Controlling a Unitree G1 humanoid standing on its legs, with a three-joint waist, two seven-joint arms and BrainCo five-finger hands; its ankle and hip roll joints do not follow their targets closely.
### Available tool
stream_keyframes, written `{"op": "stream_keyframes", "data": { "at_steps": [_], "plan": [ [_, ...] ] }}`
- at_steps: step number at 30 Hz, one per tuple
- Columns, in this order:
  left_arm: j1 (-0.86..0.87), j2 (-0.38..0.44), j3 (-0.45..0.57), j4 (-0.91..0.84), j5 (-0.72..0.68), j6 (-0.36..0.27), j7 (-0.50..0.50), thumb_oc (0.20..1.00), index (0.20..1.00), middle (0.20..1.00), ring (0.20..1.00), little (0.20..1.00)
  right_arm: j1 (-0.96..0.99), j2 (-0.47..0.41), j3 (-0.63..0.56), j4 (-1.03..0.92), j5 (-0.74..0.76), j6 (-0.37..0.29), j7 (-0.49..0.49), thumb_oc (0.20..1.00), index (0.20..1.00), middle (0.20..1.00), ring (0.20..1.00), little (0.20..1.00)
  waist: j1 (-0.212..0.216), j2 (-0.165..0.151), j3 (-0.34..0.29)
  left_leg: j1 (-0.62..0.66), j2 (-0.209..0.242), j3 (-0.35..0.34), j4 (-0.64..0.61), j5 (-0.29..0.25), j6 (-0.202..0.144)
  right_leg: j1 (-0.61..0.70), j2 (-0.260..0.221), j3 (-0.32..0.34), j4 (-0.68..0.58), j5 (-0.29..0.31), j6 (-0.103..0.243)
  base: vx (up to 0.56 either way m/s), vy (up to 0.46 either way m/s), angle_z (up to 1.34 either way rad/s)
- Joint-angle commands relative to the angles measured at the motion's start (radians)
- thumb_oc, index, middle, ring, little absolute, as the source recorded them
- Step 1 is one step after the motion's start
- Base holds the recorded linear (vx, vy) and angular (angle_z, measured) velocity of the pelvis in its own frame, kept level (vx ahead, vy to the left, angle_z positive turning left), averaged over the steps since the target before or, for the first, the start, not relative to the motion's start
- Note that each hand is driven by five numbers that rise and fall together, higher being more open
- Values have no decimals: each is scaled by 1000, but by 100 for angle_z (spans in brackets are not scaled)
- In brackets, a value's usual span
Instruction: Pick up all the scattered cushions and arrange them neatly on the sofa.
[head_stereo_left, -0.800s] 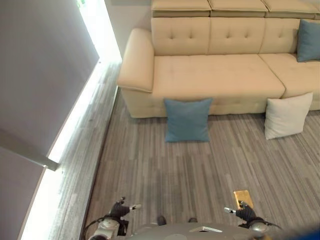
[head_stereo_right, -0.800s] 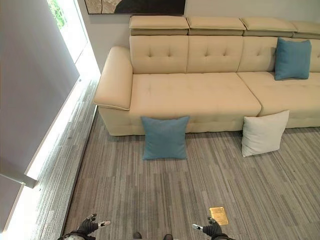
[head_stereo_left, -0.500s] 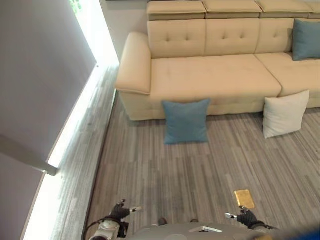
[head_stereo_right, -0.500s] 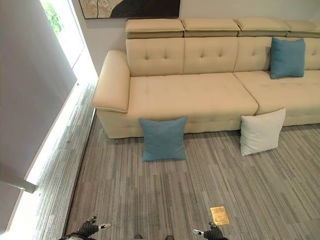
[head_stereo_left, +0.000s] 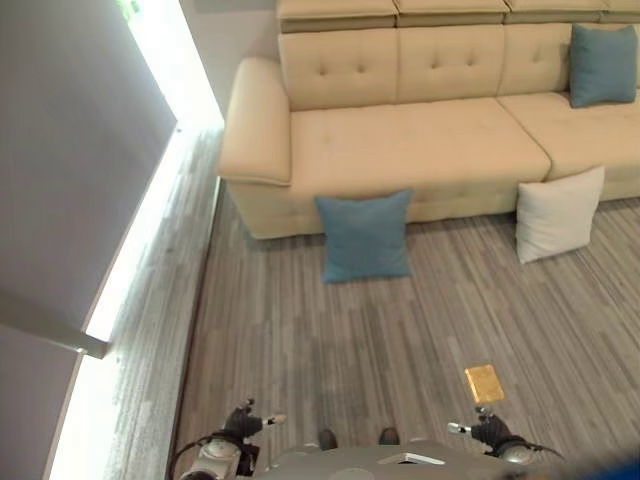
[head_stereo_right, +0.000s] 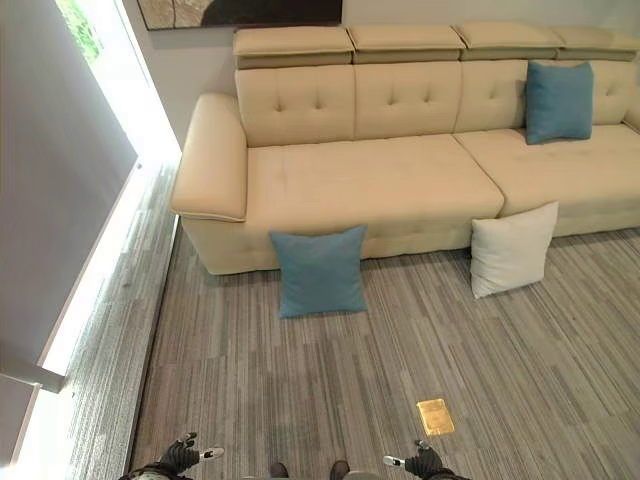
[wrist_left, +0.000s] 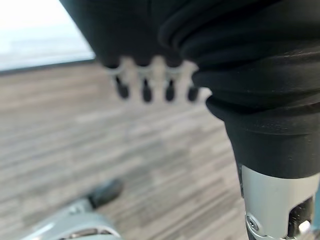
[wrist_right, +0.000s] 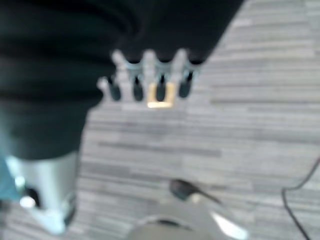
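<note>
Cushions, blue (head_stereo_right: 319, 271) and white (head_stereo_right: 512, 249), lean against sofa (head_stereo_right: 370, 190), well beyond both hands' relaxed, empty fingers (wrist_left: 145, 90)

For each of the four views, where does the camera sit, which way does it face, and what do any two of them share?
Left eye view: on the head, looking down at the sofa, blue floor cushion, white cushion; both hands at the bottom edge.
Right eye view: beside it, same scene, plus the painting on the wall above the sofa.
Left wrist view: along the left hand, open, over the floor.
Right wrist view: along the right hand, open, toward the gold floor plate.
Shared: that plate shows in both eye views.
</note>
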Motion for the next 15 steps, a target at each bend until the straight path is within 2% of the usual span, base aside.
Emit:
{"op": "stream_keyframes", "data": {
  "at_steps": [1,3,4,6,8,9,10,11,13,14,15],
  "plan": [
    [-52,-13,14,60,-8,-7,-2,1000,1000,1000,1000,1000,-62,-4,20,-2,30,-9,8,1000,1000,1000,1000,1000,9,-24,42,34,-3,-30,13,-17,-38,-38,-152,16,86,181,138,9,78,-10],
    [-53,-8,20,69,-4,-5,-3,1000,1000,1000,1000,1000,-66,-1,28,-12,26,-9,8,1000,1000,1000,1000,1000,19,-24,43,47,-7,-19,7,-29,-39,-55,-176,-36,79,182,134,104,17,-16],
    [-55,-3,23,73,-2,-5,-7,1000,1000,1000,1000,1000,-70,-3,37,-19,23,-10,11,1000,1000,1000,1000,1000,15,-29,40,57,-7,-16,5,-35,-46,-59,-161,-46,16,172,123,180,-82,-39],
    [-60,0,24,72,-4,-5,-9,1000,1000,1000,1000,1000,-73,-4,43,-28,25,-13,12,1000,1000,1000,1000,1000,11,-31,40,60,-5,-19,5,-39,-50,-64,-142,-41,-17,173,116,129,-93,-41],
    [-75,-2,12,62,-8,-11,-9,1000,1000,1000,1000,1000,-74,-3,50,-33,40,-14,17,1000,1000,1000,1000,1000,-2,-39,38,62,2,-49,19,-41,-61,-44,-102,18,-75,152,100,158,-148,-3],
    [-75,-2,12,62,-8,-11,-9,1000,1000,1000,1000,1000,-73,-3,50,-33,40,-14,17,1000,1000,1000,1000,1000,-3,-39,38,62,2,-50,19,-41,-61,-43,-102,17,-76,152,100,158,-159,54],
    [-60,45,26,83,12,-18,-58,1000,1000,1000,1000,1000,-71,-6,49,-34,45,-18,29,1000,1000,1000,1000,1000,-8,-38,32,59,14,-53,32,-45,-75,-20,-86,33,-91,134,86,176,-199,76],
    [-54,56,29,89,1,-22,-64,1000,1000,1000,1000,1000,-66,-19,55,-38,45,-21,35,1000,1000,1000,1000,1000,-9,-45,22,39,27,-67,91,-59,-93,7,-76,28,-121,132,71,224,-273,75],
    [-62,64,29,82,-8,-23,-73,1000,1000,1000,1000,1000,-61,-31,59,-49,61,-28,44,1000,1000,1000,1000,1000,-14,-50,26,7,52,-73,186,-35,-125,53,-60,15,-158,127,47,142,-218,40],
    [-62,64,29,82,-8,-23,-73,1000,1000,1000,1000,1000,-61,-31,59,-49,61,-28,44,1000,1000,1000,1000,1000,-16,-49,26,5,53,-75,190,-36,-125,54,-60,13,-160,128,47,79,-220,39],
    [-67,67,26,71,-27,-26,-71,1000,1000,1000,1000,1000,-59,-45,58,-56,72,-32,45,1000,1000,1000,1000,1000,-12,-61,43,-60,69,-87,338,14,-164,84,-52,-1,-187,129,23,74,-209,39]
  ]
}}
